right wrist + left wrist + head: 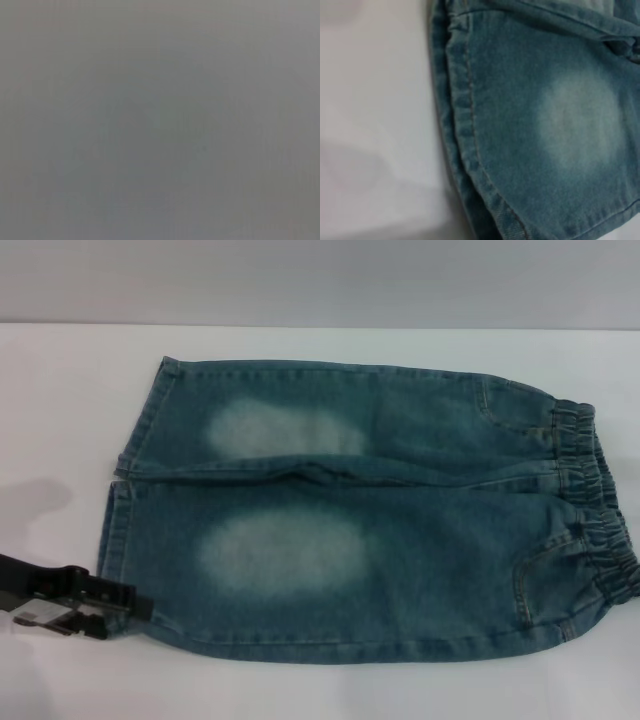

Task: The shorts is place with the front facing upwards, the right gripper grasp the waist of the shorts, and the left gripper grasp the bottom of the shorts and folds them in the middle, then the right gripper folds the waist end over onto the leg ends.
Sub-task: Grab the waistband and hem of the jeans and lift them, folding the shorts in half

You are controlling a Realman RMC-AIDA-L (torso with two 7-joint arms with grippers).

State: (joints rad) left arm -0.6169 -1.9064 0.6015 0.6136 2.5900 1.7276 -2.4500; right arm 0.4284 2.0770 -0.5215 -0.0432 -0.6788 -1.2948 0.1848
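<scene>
The denim shorts (360,510) lie flat and spread open on the white table (60,410), front side up. The elastic waistband (595,510) is at the robot's right and the two leg hems (118,500) are at its left. Each leg has a pale washed patch in its middle.

In the head view the left gripper (105,608) comes in low from the left edge. It is just beside the near corner of the near leg hem, and it seems to touch or almost touch the cloth. Its fingers are apart, and it does not look to carry any cloth. The left wrist view shows the stitched hem (465,130) of this leg close under the camera, with bare table beside it.

The right gripper is not seen in the head view, and the right wrist view gives only a plain grey field, so its position and state are unknown.

The step in hand is probably the first grasp, and no fold is made yet. To do it well, the left gripper should take the hem at the outer corner and catch both layers of denim, not only the top one. The right gripper has to come to the waistband on the same near side, so that both ends can lift together and the fold lands straight along the middle seam.
</scene>
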